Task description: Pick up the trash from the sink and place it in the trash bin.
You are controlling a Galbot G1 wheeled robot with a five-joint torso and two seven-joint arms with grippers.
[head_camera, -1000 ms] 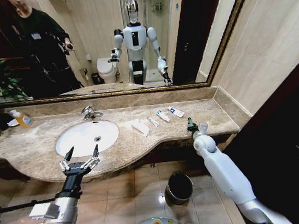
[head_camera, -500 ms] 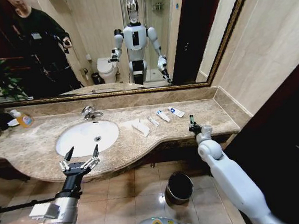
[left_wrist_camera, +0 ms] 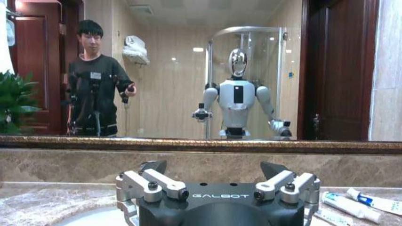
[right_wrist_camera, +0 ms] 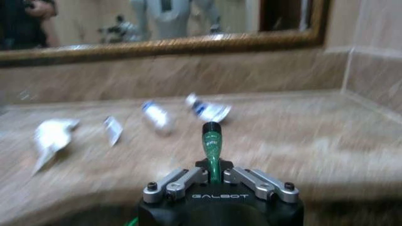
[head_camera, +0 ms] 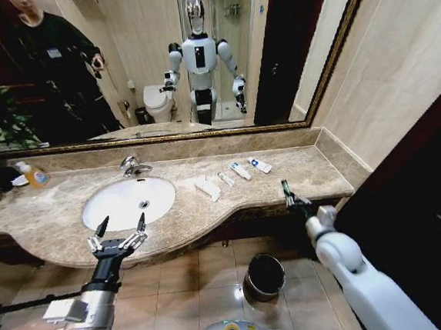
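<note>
Our right hand (head_camera: 289, 195) pinches green tube (right_wrist_camera: 212, 141), tube pointing up past tabletop (head_camera: 306, 169) edge. Bin (head_camera: 264, 275) sits on floor, below and left of it. Our left hand (head_camera: 118, 236) spread wide, waits near sink (head_camera: 105, 210). Other trash (head_camera: 240, 171) lies on tabletop.

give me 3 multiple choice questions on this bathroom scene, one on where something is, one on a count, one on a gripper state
1. Where is the trash bin?
A. on the floor below the countertop
B. inside the sink
C. on the countertop beside the faucet

2. How many pieces of trash lie on the countertop?
A. one
B. four
C. nine

3. What is the right gripper doing?
A. open and empty
B. shut on the green-and-black tube
C. shut on the soap bottle

Answers:
1 A, the bin stands on the floor tiles under the counter edge.
2 B, one wrapper and three small tubes lie in a row.
3 B, the tube sticks up between its closed fingers.
</note>
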